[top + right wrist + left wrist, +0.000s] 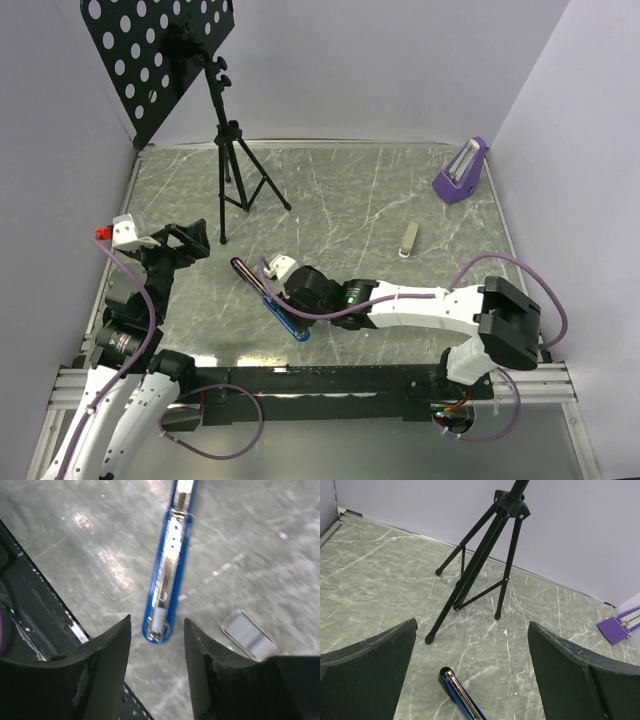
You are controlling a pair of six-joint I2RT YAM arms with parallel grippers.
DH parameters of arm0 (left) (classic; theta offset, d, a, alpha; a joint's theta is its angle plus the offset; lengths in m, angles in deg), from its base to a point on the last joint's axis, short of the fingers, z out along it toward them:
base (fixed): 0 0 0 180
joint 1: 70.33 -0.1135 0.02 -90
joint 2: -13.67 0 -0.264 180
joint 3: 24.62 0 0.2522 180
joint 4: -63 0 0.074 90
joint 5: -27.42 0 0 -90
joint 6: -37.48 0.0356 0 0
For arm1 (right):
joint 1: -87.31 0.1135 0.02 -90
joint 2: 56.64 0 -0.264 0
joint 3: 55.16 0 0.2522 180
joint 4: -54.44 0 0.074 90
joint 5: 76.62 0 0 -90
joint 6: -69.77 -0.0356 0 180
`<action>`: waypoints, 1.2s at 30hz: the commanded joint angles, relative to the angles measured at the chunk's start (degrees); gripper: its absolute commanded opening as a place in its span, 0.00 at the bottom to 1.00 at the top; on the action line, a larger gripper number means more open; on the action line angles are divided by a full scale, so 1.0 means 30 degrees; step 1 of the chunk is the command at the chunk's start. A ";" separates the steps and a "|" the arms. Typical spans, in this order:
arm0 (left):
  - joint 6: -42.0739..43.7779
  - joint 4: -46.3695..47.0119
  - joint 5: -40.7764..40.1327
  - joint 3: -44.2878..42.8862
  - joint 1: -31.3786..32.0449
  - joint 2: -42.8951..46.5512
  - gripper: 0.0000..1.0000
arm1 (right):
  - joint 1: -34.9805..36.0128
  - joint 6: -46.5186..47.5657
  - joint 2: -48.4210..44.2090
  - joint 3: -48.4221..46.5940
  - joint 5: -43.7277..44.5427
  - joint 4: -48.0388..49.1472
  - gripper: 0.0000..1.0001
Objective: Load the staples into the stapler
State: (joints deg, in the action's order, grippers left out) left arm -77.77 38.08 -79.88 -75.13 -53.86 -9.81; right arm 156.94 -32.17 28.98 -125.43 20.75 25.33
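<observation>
- Grey-green marbled table (350, 200) fills our view, closed in by pale lilac walls (400, 70).
- At the far left we see a black music stand (228, 150) on its tripod; its legs also show in the left wrist view.
- A purple metronome (460, 172) stands in the far right corner of the table.
- We find the stapler (262, 285) lying opened out flat near the front middle of the table, blue and black, with its metal channel facing up (169, 570).
- Our right gripper (156, 625) hangs low over the near end of the stapler with its jaws parted; the rounded blue tip lies between the two fingertips, and we cannot tell whether either one touches it.
- Just to the right of that tip a small grey tray piece (247, 635) rests on the table, apart from the stapler.
- The staple box (407, 239), small and pale, lies well apart to the right, on open table between the stapler and the metronome.
- Our left gripper (470, 630) is held above the table left of the stapler, its jaws spread wide and grasping nothing.
</observation>
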 commanded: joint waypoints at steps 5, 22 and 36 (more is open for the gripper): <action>-0.1220 0.0202 0.1047 0.0150 -0.0041 -0.0901 0.97 | 0.0199 0.1286 0.0990 0.3131 -0.1083 0.6402 0.48; -0.5407 -0.1554 0.1842 -0.0466 -0.0655 -0.7140 0.97 | -0.0093 0.3305 0.2483 0.5068 0.0678 0.9599 0.44; -1.0682 -0.0851 0.3216 0.0533 -0.2472 -1.2849 0.97 | -0.2466 0.5124 0.2866 0.4100 -0.3009 1.0774 0.42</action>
State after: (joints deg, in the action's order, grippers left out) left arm -104.83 33.49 -72.76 -73.06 -61.01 -45.00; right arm 150.21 -19.21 38.29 -111.20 16.21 55.38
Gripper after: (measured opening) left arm 0.969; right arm 0.426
